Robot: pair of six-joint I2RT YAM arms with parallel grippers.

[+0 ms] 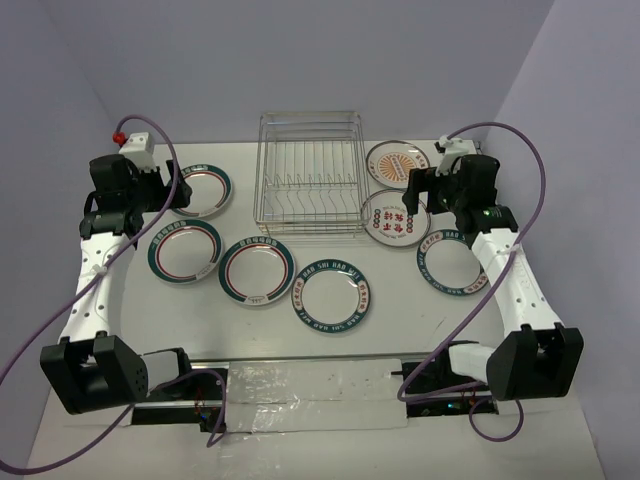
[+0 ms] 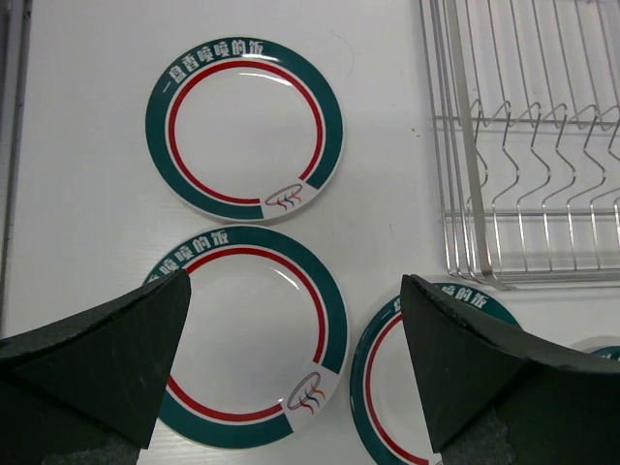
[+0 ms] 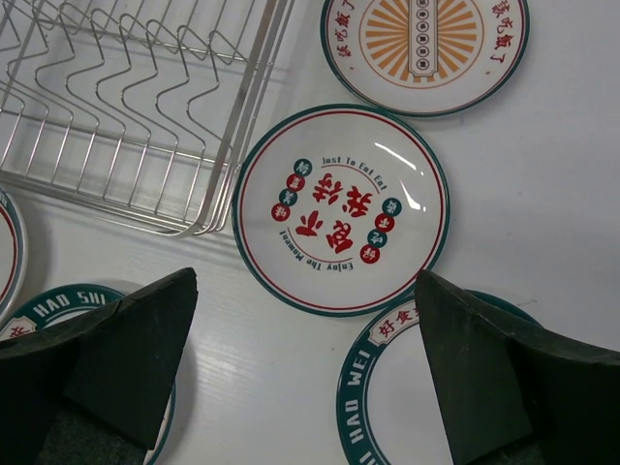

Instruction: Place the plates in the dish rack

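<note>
At the far left, the left fingers (image 2: 126, 349) are hanging spread wide above the bench (image 1: 230, 330), gripping nothing. Two red-ringed plates are lying flat under them: the outer ringed plate (image 2: 244, 126) is sitting beyond the tips, and the nearer ringed plate (image 2: 247, 334) is showing in the gap between them. Just beside these, a third ringed plate (image 2: 392, 387) is peeking out from behind one finger. Next along, a plain-centred lettered plate (image 1: 332, 298) is resting near the front. The dish rack (image 1: 310, 172) is standing at the back middle of the bench, and every plate is lying outside it. To its right, the sunburst plate (image 3: 424, 44) is sitting at the back. The red-character plate (image 3: 341, 208) is lying just beside the rack's corner. These two seem to be nearly touching, though the view is not settling it. The right fingers (image 3: 504, 378) are hovering wide apart and empty over the red-character plate. Another teal-rimmed plate (image 1: 455, 265) is lying nearer the right arm.
</note>
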